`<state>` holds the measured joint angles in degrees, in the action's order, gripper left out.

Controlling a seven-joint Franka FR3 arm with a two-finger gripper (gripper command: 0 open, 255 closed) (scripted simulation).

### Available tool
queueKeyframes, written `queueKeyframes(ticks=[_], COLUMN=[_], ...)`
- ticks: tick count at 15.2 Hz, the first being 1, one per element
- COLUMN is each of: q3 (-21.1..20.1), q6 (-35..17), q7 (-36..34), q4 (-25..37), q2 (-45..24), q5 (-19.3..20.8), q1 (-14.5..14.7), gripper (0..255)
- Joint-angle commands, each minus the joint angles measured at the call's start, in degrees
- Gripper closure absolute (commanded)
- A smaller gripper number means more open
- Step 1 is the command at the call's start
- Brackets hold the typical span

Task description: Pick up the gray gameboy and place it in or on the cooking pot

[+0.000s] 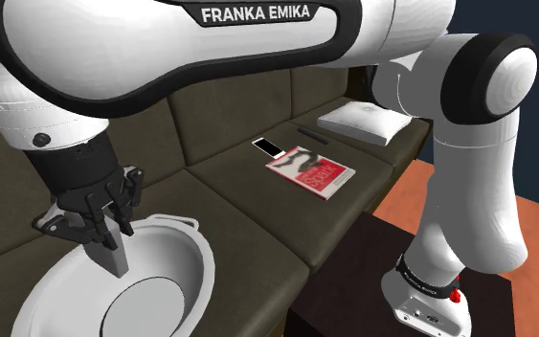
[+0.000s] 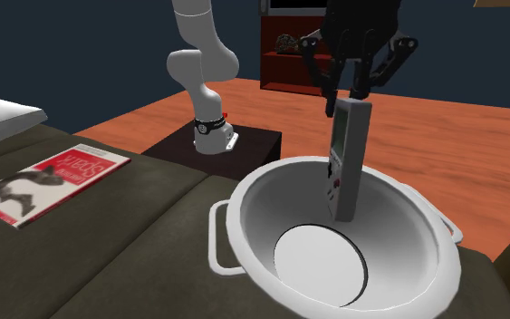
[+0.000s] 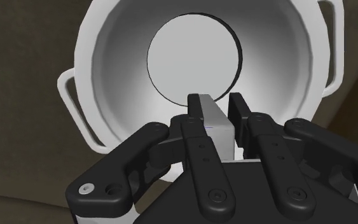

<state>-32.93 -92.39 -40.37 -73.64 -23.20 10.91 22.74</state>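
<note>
The gripper (image 2: 352, 94) points straight down over a white cooking pot (image 2: 396, 237) and is clamped on the top end of a grey gameboy (image 2: 345, 163), one black finger on each side of its slim body. In the wrist view the gripper (image 3: 217, 102) clasps the gameboy (image 3: 217, 126) above the pot's sloping inner wall, just beside the flat round bottom. The gameboy hangs upright, its lower half below the pot's rim and inside the bowl, its screen and buttons facing the second exterior view's left. Whether its lower end touches the inner wall cannot be told. The pot, with a loop handle on each side, sits on the seat of a dark olive sofa (image 1: 229, 124). Farther along the seat, well apart from the pot, lie a red magazine (image 1: 311, 171), a small phone (image 1: 268, 146) just beside it, and a white cushion (image 1: 363, 122). The arm's base stands on a dark box (image 2: 253, 145) beside the sofa, on an orange wood floor (image 2: 461, 136).
</note>
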Motion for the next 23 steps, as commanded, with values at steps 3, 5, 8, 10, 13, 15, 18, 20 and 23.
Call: queueKeyframes(ticks=[3, 5, 8, 10, 13, 15, 18, 20, 23], q3=[0.06, 0.1, 0.1, 0.11, 0.11, 0.1, 0.11, 0.07, 0.06], q6=[-3.47, -5.3, -5.3, -5.3, -5.3, -5.29, -5.29, -3.25, 2.87], q7=[0.01, -0.02, -0.02, -0.02, -0.02, -0.01, -0.01, 0.03, 0.06], q4=[-3.85, -5.85, -5.85, -5.85, -5.85, -5.85, -5.85, -3.56, 3.89], q2=[0.42, 0.58, 0.58, 0.58, 0.58, 0.59, 0.59, 0.34, -1.01], q5=[-0.18, -0.23, -0.23, -0.23, -0.23, -0.23, -0.23, -0.15, 0.48], q1=[-0.66, -0.96, -0.96, -0.96, -0.96, -0.96, -0.96, -0.62, 0.75], gripper=[255, 255, 255, 255, 255, 0, 0, 0, 0])
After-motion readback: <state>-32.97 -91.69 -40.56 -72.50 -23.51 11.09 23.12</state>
